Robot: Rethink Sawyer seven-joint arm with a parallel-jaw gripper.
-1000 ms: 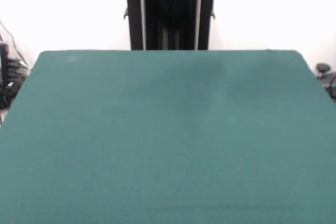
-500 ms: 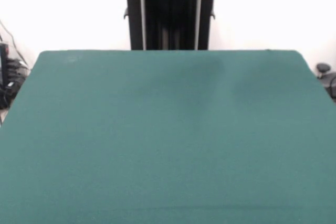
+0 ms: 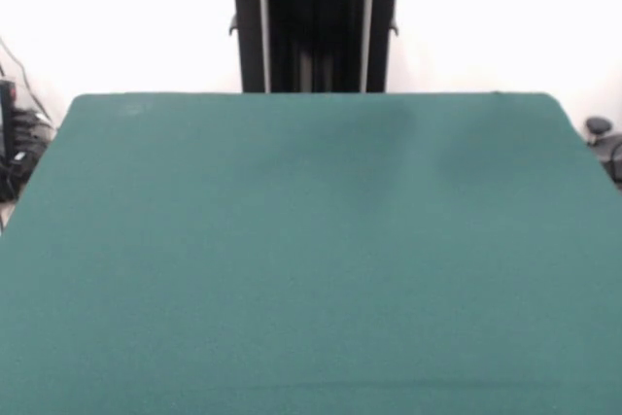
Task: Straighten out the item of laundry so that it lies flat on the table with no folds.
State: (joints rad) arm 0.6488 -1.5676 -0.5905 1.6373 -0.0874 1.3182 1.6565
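One dark green table (image 3: 311,259) fills the view before a white wall (image 3: 505,17); gripper out of sight.

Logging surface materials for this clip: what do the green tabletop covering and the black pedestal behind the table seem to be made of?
The dark green table covering looks like felt or a similar matte cloth: even colour, no glare, a soft fuzzy texture. The black pedestal seems to be painted metal or hard plastic: smooth, slightly glossy faces with two pale upright strips, possibly bare metal. No towel and no gripper show in this view.
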